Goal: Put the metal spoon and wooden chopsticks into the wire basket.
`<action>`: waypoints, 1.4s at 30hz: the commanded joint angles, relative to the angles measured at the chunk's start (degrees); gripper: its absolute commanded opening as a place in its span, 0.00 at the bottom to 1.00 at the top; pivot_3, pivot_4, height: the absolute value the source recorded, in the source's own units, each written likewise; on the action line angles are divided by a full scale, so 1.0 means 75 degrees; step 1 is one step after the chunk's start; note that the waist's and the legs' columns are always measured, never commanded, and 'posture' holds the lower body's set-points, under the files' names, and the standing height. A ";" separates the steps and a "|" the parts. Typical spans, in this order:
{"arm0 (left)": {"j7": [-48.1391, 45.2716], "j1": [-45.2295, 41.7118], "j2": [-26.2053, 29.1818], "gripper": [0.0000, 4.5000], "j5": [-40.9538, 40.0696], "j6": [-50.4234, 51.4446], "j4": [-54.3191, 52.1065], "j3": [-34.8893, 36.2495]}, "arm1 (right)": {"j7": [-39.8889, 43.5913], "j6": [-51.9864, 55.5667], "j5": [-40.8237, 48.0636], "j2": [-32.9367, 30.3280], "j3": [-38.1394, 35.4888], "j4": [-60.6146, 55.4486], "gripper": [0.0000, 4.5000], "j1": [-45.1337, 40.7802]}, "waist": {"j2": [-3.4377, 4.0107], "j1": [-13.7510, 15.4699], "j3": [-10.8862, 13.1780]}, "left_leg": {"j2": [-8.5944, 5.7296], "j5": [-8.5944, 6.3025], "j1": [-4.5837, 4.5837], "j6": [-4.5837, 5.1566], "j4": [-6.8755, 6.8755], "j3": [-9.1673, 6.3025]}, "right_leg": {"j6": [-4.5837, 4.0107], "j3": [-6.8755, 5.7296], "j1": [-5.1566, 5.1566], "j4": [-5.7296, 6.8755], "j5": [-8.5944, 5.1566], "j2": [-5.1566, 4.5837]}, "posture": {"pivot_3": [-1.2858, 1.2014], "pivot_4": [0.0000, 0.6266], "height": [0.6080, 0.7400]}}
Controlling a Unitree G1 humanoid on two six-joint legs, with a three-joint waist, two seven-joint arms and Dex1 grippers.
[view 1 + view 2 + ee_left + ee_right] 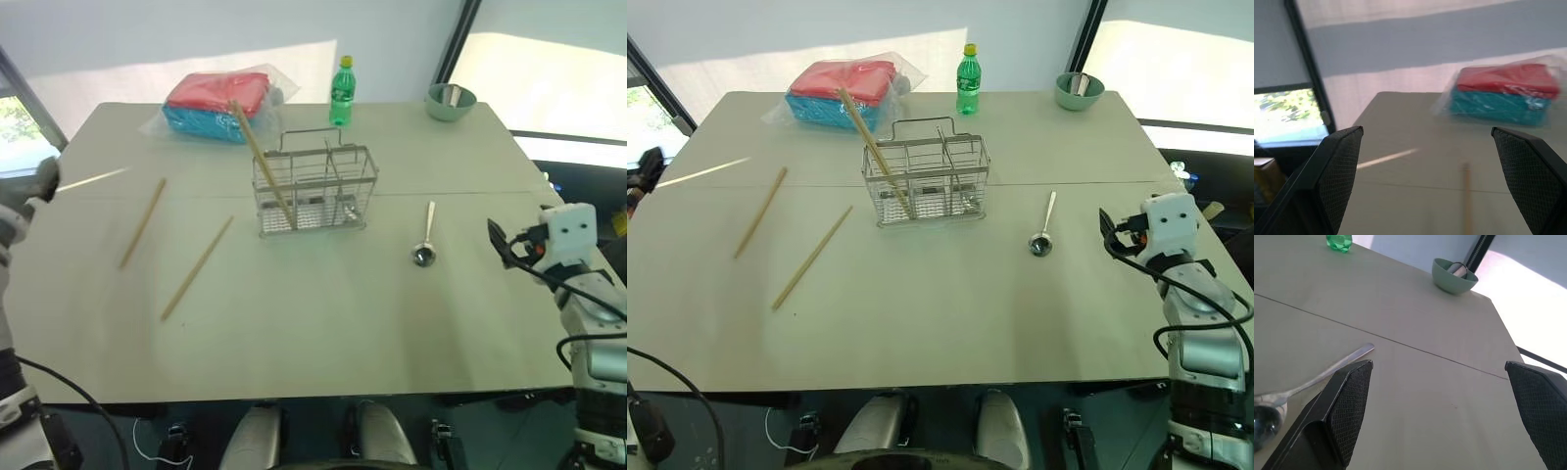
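We use the wire basket as reference; it stands upright mid-table on the beige table. Two wooden chopsticks already stand in the basket's left compartment, leaning up and away toward the bagged red and teal cloths behind-left of the basket. Two more chopsticks lie flat on the table left of the basket, apart from each other: the nearer one just left-front of the basket, the other further left. A pale streak of sunlight lies far left of the basket, by the left gripper. Left claw is released, jaws wide, nothing between them. The metal spoon lies flat right of the basket, bowl toward us, handle pointing away. Right gripper is well right of the spoon, off the table surface, released wide, empty. Green bottle stands behind the basket; green bowl is behind-right, at the far corner.
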 commanded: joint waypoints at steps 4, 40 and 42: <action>-0.2043 0.0197 0.0754 0.99 -0.1457 0.0779 -0.2124 -0.0840 | -0.0202 0.2247 0.0183 -0.0071 0.0573 -0.0455 1.00 -0.1779 | 0.0021 -0.0062 0.0012 | 0.0000 0.0000 -0.0003 0.0000 -0.0003 0.0004 | -0.0005 0.0001 -0.0005 -0.0005 -0.0001 0.0000 | 0.52 0.24 0.45; -0.4470 0.0697 0.1974 0.99 -0.2646 0.1174 -0.3309 -0.1745 | -0.2105 0.7537 0.0021 0.1613 0.0827 0.4930 1.00 -0.6560 | 0.0047 -0.0242 0.0029 | -0.0004 0.0003 -0.0003 0.0004 -0.0017 0.0006 | -0.0015 0.0002 -0.0010 -0.0009 0.0004 0.0012 | 0.52 0.24 0.45; -0.4609 0.0579 0.2014 0.99 -0.2675 0.1186 -0.3262 -0.1863 | -0.2107 0.7621 0.0021 0.1686 0.0838 0.4884 1.00 -0.6510 | 0.0049 -0.0238 0.0030 | -0.0002 0.0003 -0.0003 0.0004 -0.0018 0.0005 | -0.0015 0.0002 -0.0011 -0.0009 0.0004 0.0015 | 0.52 0.24 0.45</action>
